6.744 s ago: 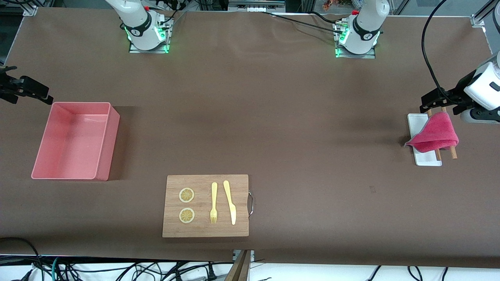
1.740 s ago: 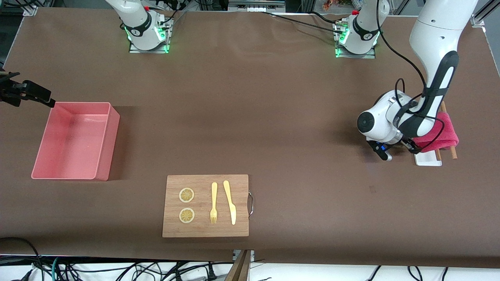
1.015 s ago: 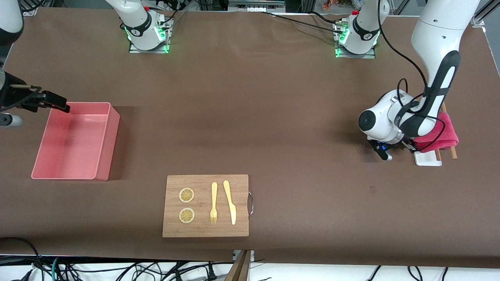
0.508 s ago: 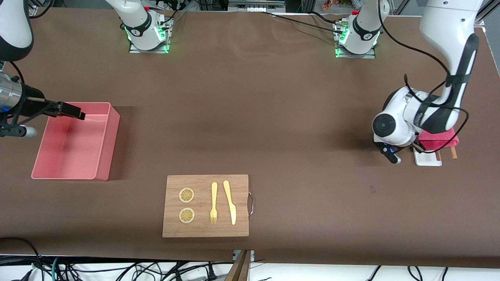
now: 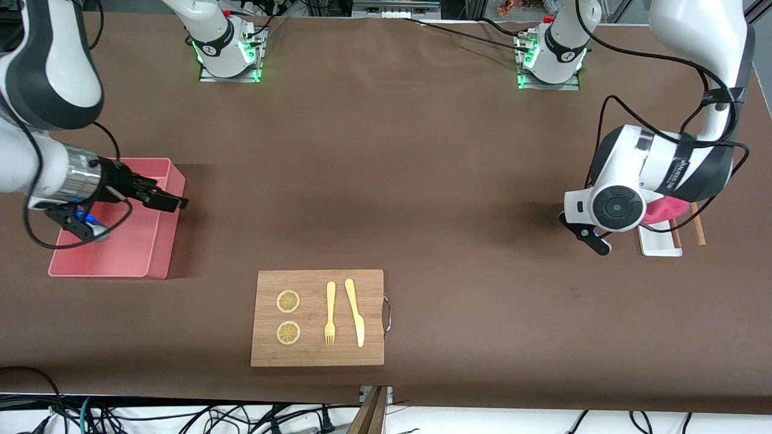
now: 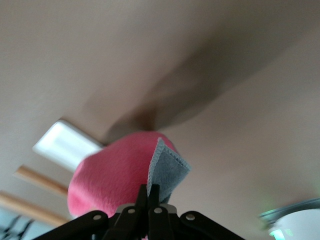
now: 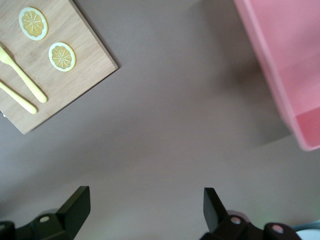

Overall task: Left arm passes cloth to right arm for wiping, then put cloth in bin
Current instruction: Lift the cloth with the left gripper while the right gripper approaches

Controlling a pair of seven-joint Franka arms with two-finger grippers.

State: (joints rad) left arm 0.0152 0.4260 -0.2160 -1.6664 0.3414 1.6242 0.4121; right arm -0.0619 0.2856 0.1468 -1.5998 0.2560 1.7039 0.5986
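Overall, we saw a broad table (image 5: 422, 181) covered in a matte brown sheet, faintly wrinkled near the arm bases, with a tangle of cables along the edge nearest the front camera and green lights glowing at both bases.

At the left arm's end lay a white rectangular tray (image 5: 654, 242) with two thin wooden sticks (image 5: 698, 226) across it. We found the left gripper (image 6: 148, 197) over that tray, its black fingers pinched shut on the cloth (image 6: 120, 175), a soft, fuzzy magenta fabric whose grey felt-like underside showed at a folded-up corner (in the front view only a scrap of the cloth (image 5: 666, 208) peeked past the wrist).

At the right arm's end stood the bin (image 5: 158, 241), a smooth pink plastic tub with tall walls and rounded corners. The right gripper (image 5: 163, 200) hovered over the bin's wall that faces the middle of the table, and its fingers (image 7: 75, 205) were spread wide apart with nothing between them.

Nearer the front camera sat a pale wooden board (image 5: 317, 355) with a metal handle, carrying two lemon slices (image 5: 288, 301), a yellow fork (image 5: 330, 312) and a yellow knife (image 5: 355, 311), all glossy plastic-looking
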